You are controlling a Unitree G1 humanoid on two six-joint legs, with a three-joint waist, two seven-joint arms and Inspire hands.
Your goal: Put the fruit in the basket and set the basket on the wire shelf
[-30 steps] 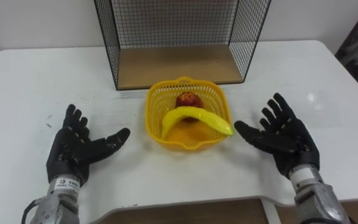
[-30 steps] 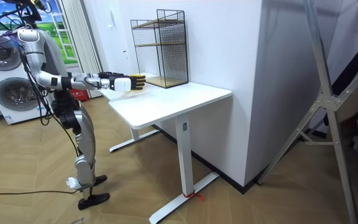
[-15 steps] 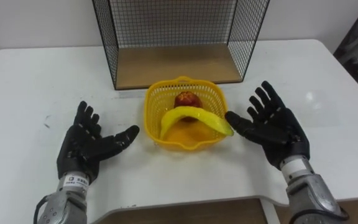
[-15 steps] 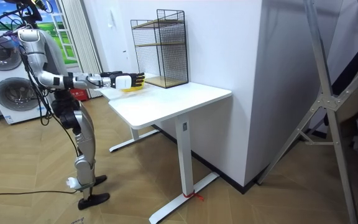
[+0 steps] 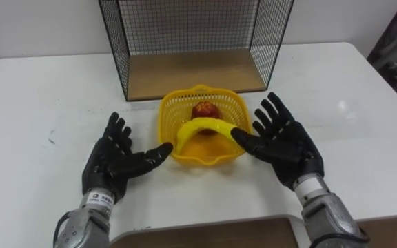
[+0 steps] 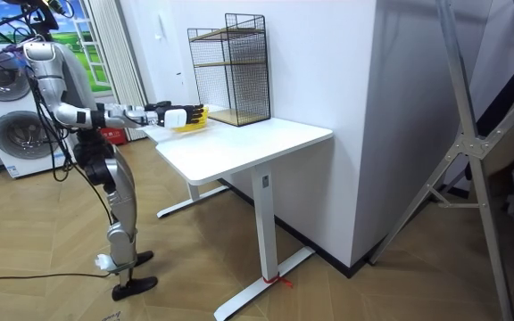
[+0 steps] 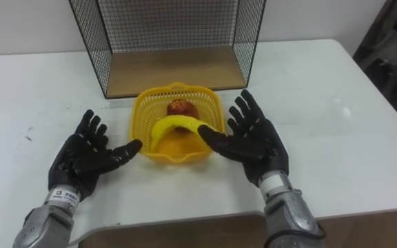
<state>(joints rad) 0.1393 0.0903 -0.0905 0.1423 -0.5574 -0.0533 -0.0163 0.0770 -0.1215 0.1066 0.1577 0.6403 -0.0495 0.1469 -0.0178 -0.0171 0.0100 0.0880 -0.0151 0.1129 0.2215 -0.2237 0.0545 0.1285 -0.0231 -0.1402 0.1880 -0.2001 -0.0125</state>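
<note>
Middle of the table: the yellow basket [image 5: 205, 156] is sitting on the white table [image 5: 40, 103], at the middle of the frame.
Fruit: a banana [image 5: 205, 128] and a red apple [image 5: 205, 110] are lying inside the basket.
Wire shelf: the wire shelf [image 5: 195, 72] is standing just behind the basket, at the top of the frame.
Left hand: the left hand [image 5: 116, 160] is hovering at the lower left with its fingers spread, holding nothing. Its thumb is pointing at the basket's left side.
Right hand: the right hand [image 5: 284, 145] is spread wide too, holding nothing. Its thumb is lying by the banana's end. I cannot tell if it is touching.
Doing it well: I think the hands are getting ready to lift. They should be pressing both sides evenly and keeping the basket flat, so the banana is not sliding out.
</note>
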